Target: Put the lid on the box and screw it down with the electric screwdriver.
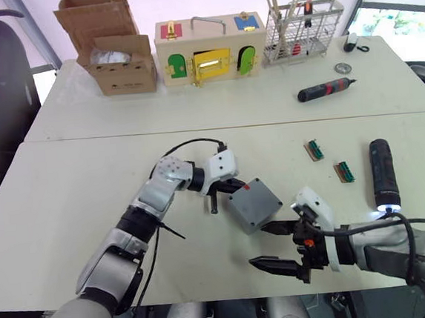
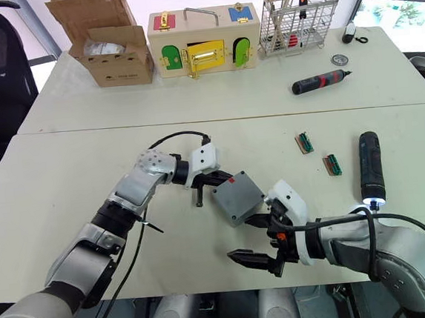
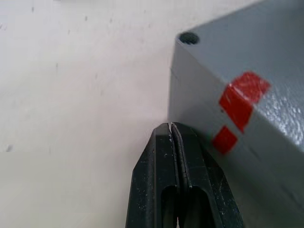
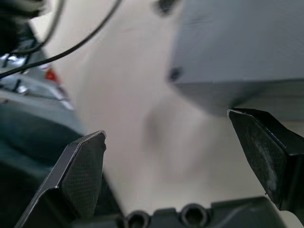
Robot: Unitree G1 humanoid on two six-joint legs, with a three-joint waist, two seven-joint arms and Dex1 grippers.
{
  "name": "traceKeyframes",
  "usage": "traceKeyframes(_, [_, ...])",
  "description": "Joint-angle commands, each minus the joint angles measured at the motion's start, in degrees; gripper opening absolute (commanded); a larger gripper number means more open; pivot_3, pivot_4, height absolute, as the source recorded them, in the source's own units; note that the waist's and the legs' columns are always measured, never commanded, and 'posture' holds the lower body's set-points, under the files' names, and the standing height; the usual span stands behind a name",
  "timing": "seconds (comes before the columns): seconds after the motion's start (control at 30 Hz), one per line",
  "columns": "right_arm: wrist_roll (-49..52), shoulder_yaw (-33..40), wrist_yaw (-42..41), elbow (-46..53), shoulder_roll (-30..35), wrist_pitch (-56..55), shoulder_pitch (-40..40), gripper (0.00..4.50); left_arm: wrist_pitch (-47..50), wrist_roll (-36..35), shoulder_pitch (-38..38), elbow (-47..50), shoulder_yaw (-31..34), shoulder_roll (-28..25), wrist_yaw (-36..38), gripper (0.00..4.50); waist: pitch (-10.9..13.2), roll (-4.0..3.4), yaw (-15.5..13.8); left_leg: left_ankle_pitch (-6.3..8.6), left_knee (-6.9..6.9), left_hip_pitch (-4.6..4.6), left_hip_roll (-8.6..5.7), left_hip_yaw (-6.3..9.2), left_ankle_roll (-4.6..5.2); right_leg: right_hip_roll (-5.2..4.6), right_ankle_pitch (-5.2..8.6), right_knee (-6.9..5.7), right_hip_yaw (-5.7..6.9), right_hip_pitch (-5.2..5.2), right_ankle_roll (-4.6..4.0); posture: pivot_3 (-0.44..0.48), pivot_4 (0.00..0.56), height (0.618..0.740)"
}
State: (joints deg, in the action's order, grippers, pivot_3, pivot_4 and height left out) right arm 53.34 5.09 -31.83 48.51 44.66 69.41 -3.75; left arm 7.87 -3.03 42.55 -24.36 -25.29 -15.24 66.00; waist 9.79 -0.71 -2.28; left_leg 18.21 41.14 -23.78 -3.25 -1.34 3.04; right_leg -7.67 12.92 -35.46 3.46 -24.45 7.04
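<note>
The small square grey plastic box [image 1: 254,204] sits near the middle of the pale, matt bench [image 1: 66,187], and in the left wrist view a seam runs round it below the top face, with an open screw hole at the corner. I judge the flat grey lid [image 3: 247,42] to be already seated, so the first half of the task looks done. The screwing is still to come, since the tool lies untouched.

At the left, the left claw [image 1: 215,201] has its two black fingers pressed together on nothing. The tips rest just beside the box's left face, by the red tape mark [image 3: 237,102], as if steadying or nudging it. The box's plastic looks smooth with a faint sheen, and its edges are crisp.

To the right and nearer, the right claw [image 1: 276,246] stands spread wide and empty. One finger reaches toward the box's near-right corner and the other lies nearer the bench edge. Its fingers are tapered, with cross-hatched pads.

Further right, the long thick black cylindrical electric screwdriver [image 1: 383,174] lies flat on the bench, well apart from the box, its lit tip pointing toward the near edge. It has to be picked up and brought to the screw holes.
</note>
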Motion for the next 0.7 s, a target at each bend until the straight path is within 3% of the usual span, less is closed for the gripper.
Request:
traceKeyframes(0.03, [-1.52,5.70,-1.47,2.22,6.46,-1.47,-1.69,4.48,-2.06,0.76,0.83,-0.35,2.17,-2.28,-0.20,0.00,0.00,0.01,0.17,0.00,0.00,0.00,0.00,-0.02,0.00,0.01,0.00,-0.01,0.00,-0.01,0.00,0.000,0.150,0.694])
traceKeyframes(0.13, [-3.11,7.66,-3.05,1.35,10.66,-3.27,-2.51,4.48,-1.68,0.69,0.26,0.75,3.24,-4.51,-0.21,0.00,0.01,0.02,0.06,0.00,0.00,0.01,0.05,-0.01,0.01,0.03,0.00,-0.03,0.00,-0.03,0.00,0.000,0.150,0.694])
traceKeyframes(0.2, [-7.94,5.11,-2.92,-2.55,12.06,-7.01,0.11,4.48,3.51,-1.88,-2.22,6.77,5.09,-7.72,1.57,0.00,0.03,0.06,0.23,0.00,-0.02,0.01,0.05,-0.01,0.01,0.03,0.00,-0.03,0.00,-0.04,0.00,0.000,0.150,0.694])
traceKeyframes(0.43, [-14.76,-3.97,-5.54,-8.93,10.65,-13.84,7.12,4.48,15.79,-6.79,-9.87,22.93,5.10,-14.41,6.23,0.00,0.03,0.07,0.09,0.00,0.01,0.00,0.04,-0.02,0.00,0.02,0.00,0.00,-0.02,-0.02,0.00,0.000,0.150,0.694])
traceKeyframes(0.7, [-17.63,-10.73,-9.71,-9.31,10.36,-16.63,9.14,4.48,15.99,-5.06,-10.98,24.73,1.58,-12.28,4.22,0.00,0.03,0.08,0.00,0.00,0.06,0.00,0.03,-0.02,0.00,0.01,0.00,-0.02,-0.01,0.01,-0.01,0.000,0.150,0.694])
